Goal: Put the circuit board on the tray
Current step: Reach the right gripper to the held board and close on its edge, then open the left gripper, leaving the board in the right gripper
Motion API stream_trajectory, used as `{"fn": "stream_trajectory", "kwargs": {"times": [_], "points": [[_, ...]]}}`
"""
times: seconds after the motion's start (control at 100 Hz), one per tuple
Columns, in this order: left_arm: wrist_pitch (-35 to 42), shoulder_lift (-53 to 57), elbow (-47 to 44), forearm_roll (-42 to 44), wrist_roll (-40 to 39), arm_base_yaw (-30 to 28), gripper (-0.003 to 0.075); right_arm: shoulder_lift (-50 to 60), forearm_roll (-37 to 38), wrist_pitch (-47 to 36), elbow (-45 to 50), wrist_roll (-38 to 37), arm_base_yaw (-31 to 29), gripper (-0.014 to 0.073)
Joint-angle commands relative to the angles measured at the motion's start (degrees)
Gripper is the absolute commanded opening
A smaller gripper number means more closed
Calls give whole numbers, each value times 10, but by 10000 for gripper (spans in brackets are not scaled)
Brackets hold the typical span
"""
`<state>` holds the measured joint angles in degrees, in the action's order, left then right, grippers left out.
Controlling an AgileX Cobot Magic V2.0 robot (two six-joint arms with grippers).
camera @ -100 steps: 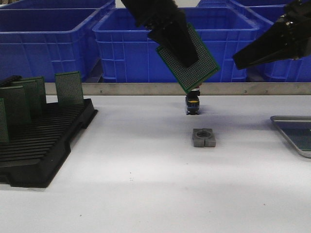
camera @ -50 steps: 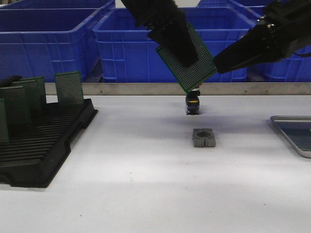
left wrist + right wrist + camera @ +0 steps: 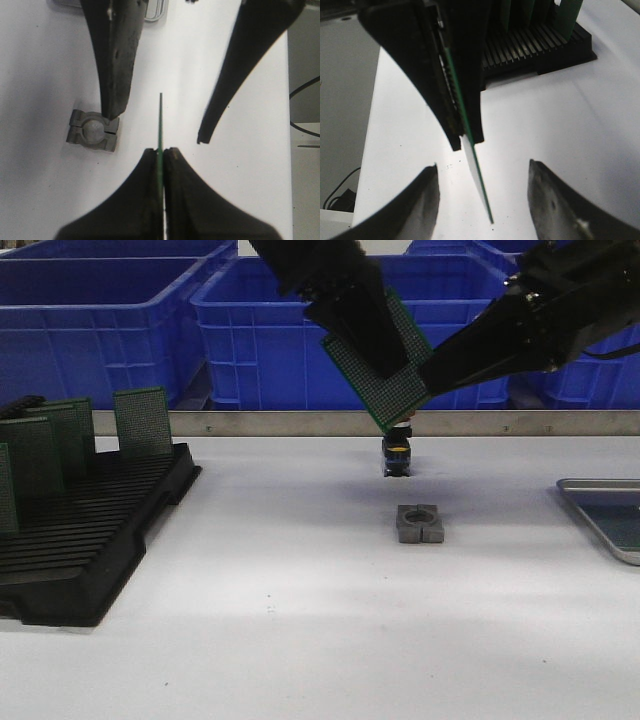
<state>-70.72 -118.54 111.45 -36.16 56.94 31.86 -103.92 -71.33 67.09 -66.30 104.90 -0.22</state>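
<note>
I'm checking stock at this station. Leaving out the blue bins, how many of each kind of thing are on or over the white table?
Green circuit boards: 6 (1 held by the left gripper, 5 showing in the rack)
Black slotted plastic rack: 1
Silver-grey metal tray: 1
Grey notched metal block: 1
Small black-and-yellow part: 1
Total: 10

**Looks like an electronics assembly bench, factory-floor style**

Definitely not a home or office. Plain white worktable (image 3: pixel 300 640) with a metal strip (image 3: pixel 300 423) along the back edge. Big blue plastic bins (image 3: pixel 100 320) stacked behind it, typical parts-handling stuff. Black slotted rack (image 3: pixel 90 550) on the left holding green perforated boards (image 3: pixel 142 422) upright. Silver tray (image 3: pixel 600 510) at the right edge, plus a small grey fixture block (image 3: pixel 419 524) mid-table. Two black robot arms overhead.
</note>
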Motion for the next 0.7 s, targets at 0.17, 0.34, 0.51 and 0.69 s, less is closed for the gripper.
{"fn": "stream_trajectory", "kwargs": {"times": [0.17, 0.34, 0.51, 0.69], "points": [[-24, 39, 19, -32, -3, 5, -18, 25, -36, 89, -15, 7, 15, 289], [-24, 39, 19, -32, -3, 5, -18, 25, -36, 81, -15, 7, 26, 143], [-24, 39, 19, -32, -3, 5, -18, 25, -36, 62, -15, 1, 26, -64], [-24, 39, 19, -32, -3, 5, -17, 25, -36, 55, -15, -8, 26, -63]]}}
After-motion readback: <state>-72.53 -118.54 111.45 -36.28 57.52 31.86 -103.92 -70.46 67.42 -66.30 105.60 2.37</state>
